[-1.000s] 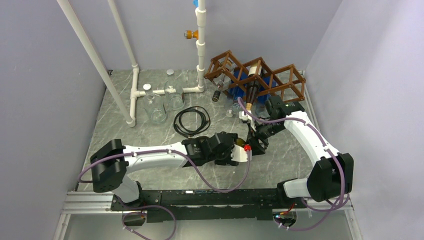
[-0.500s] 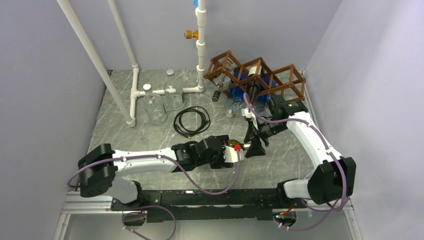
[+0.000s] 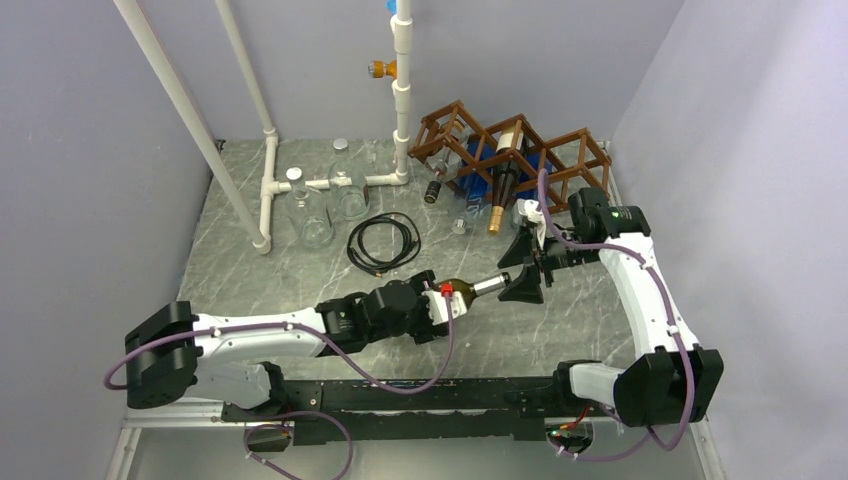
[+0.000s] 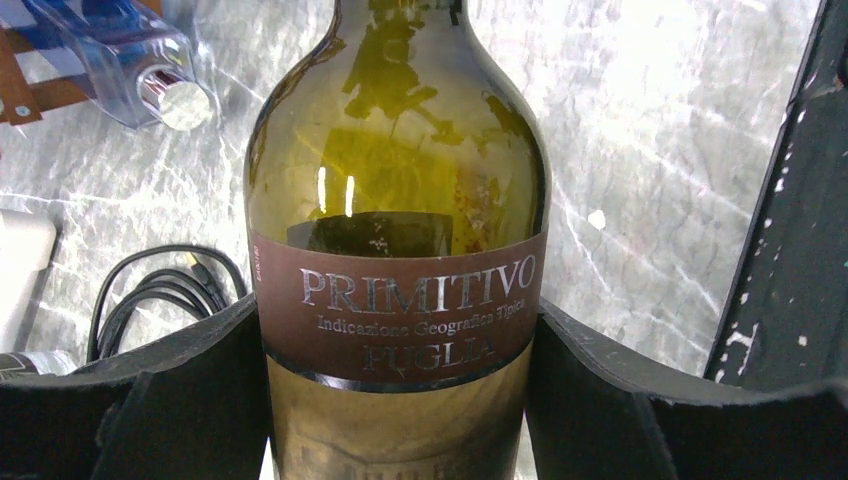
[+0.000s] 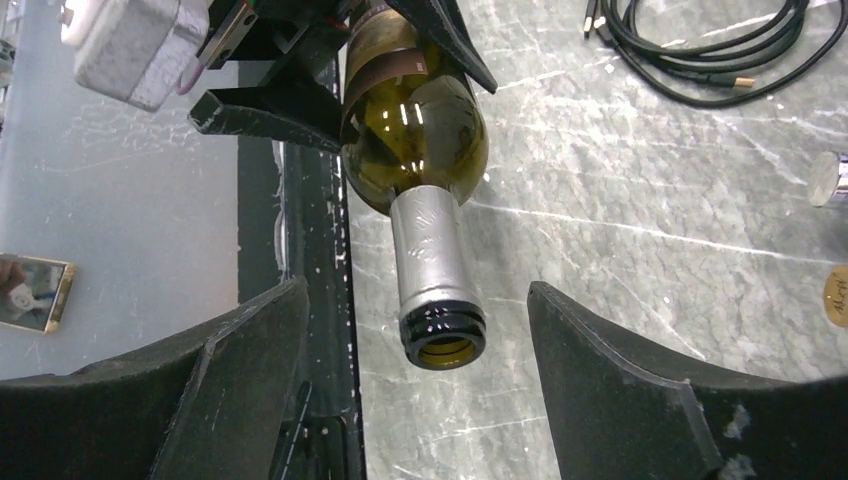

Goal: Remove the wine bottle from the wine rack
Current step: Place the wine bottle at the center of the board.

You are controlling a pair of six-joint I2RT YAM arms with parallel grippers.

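The wine bottle [image 4: 395, 250], olive-green glass with a brown PRIMITIVO label, lies level above the table, clear of the wine rack [image 3: 520, 150]. My left gripper [image 4: 400, 400] is shut on its body, one black finger on each side of the label. In the top view the left gripper [image 3: 437, 303] is at mid-table and the bottle's neck [image 3: 485, 286] points right. My right gripper [image 3: 520, 270] stands open at the neck's end. In the right wrist view the silver neck and mouth [image 5: 440, 335] sit untouched between the wide jaws. Another bottle [image 3: 503, 180] lies in the rack.
A coiled black cable [image 3: 383, 242] lies left of centre. Glass jars [image 3: 315, 215] stand by the white pipes [image 3: 275, 185] at the back left. A blue container [image 3: 480, 172] and a small dark bottle [image 3: 433, 190] sit at the rack's front. The arms' base rail [image 3: 400, 395] runs along the near edge.
My right gripper opened wider and rose. My left arm drew back to the left with the bottle in its grip.
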